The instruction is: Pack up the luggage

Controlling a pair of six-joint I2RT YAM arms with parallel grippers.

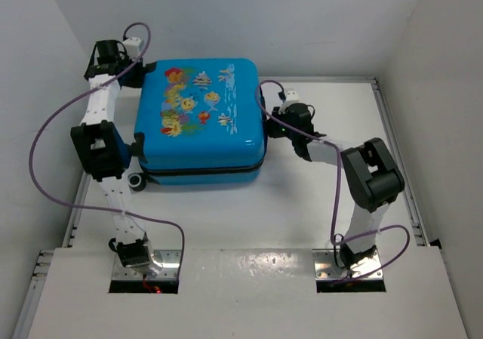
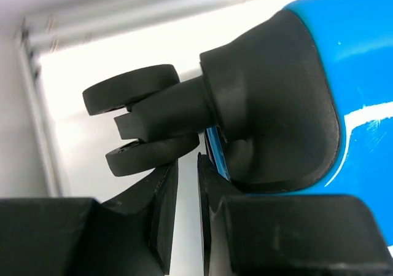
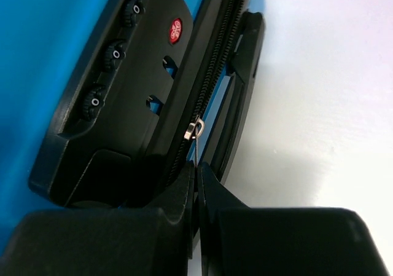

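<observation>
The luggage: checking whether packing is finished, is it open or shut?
Shut: the luggage lies flat, lid down on its base, halves meeting at the black zipper band. Whether it is fully zipped, cannot tell.

No words or digits can be read anywhere. On the suitcase [image 1: 200, 116], the black lock panel [image 3: 123, 85] carries a small red round badge [image 3: 176, 30] with a pale mark too blurred to read. The three dials [image 3: 115, 53] beside it show no legible numbers.
</observation>
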